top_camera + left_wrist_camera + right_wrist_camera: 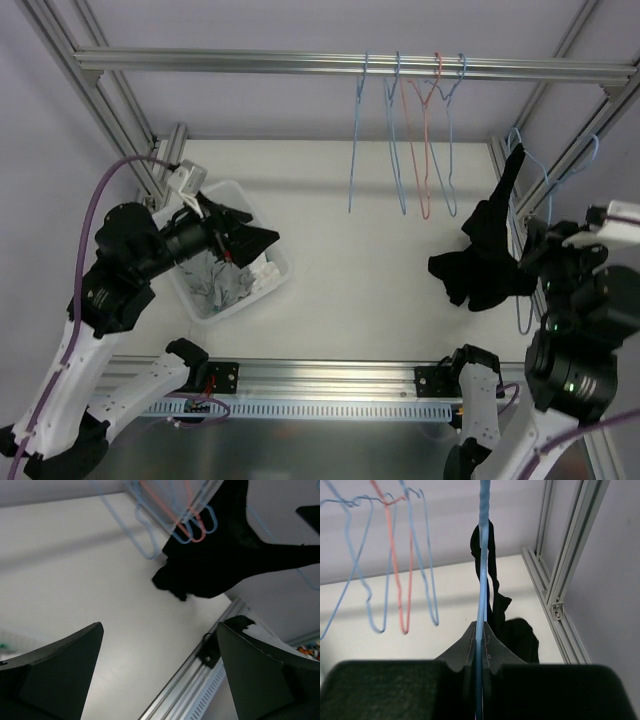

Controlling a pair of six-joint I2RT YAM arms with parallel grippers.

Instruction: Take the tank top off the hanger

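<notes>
A black tank top (487, 262) hangs bunched on a light blue wire hanger (521, 300) at the right side of the frame. One strap is still looped high over the hanger wire. My right gripper (538, 252) is shut on that hanger. In the right wrist view the blue hanger wire (481, 570) runs straight up out of my right gripper (479, 632), with the tank top (519, 636) just behind it. My left gripper (255, 232) is open and holds nothing, hovering over the bin far to the left. In the left wrist view the tank top (220, 565) shows beyond my left gripper (160, 667).
A white bin (282, 268) holding clothes sits on the table at the left. Several empty blue hangers and one red hanger (425, 150) hang from the top rail (250, 62). Aluminium frame posts (570, 565) stand close to the right of the tank top.
</notes>
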